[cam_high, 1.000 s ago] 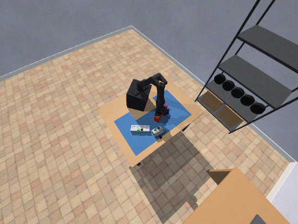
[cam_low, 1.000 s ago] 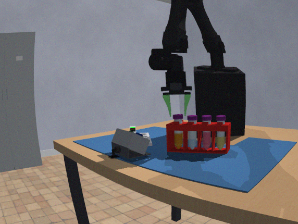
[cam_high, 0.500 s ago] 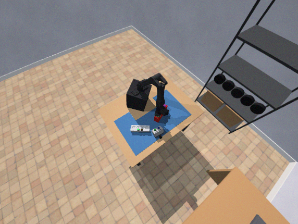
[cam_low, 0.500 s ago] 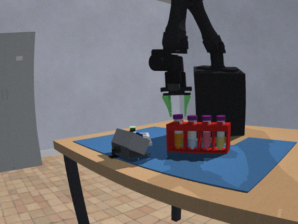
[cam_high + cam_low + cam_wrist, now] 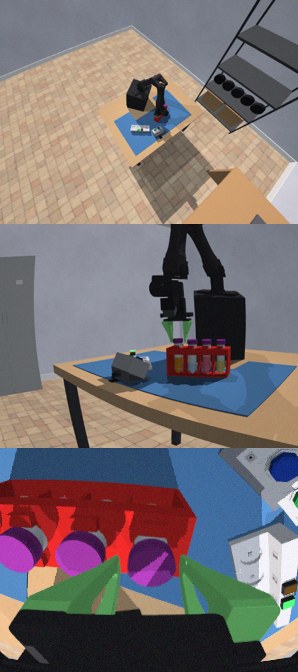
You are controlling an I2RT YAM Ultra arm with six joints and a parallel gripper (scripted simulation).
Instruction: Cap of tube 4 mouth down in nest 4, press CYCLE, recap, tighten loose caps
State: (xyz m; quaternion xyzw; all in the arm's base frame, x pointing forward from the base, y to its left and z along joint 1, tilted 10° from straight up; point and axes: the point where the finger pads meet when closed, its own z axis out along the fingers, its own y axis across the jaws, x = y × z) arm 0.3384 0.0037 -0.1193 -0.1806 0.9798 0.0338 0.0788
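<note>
My pincer point(image 5: 177, 339) hangs over the end of the decapping station point(image 5: 198, 361) with its green wedge fingers point(image 5: 168, 329) spread and grasping nothing; the purple cap point(image 5: 178, 340) of tube 4 point(image 5: 178, 362) sits on its tube between the two tips, with a gap of air showing on either side in the wrist view. That tube stands at the outer end of the red rack, so one finger has free room beside it toward the cap tray point(image 5: 262, 560), while the other drops into the narrow space before the neighbouring cap point(image 5: 192, 341). The rack is a blocky, matte red frame with four windows showing amber, pale blue, pink and yellow liquids; all four caps are squat purple cylinders with flat tops. The sloping grey desk point(image 5: 130, 368) sits near the table's point(image 5: 182, 414) front edge on the smooth blue mat point(image 5: 221, 393), its blue key point(image 5: 284, 467) and green key point(image 5: 154, 130) round and glossy. A green lamp point(image 5: 132, 352) glows on the console.
</note>
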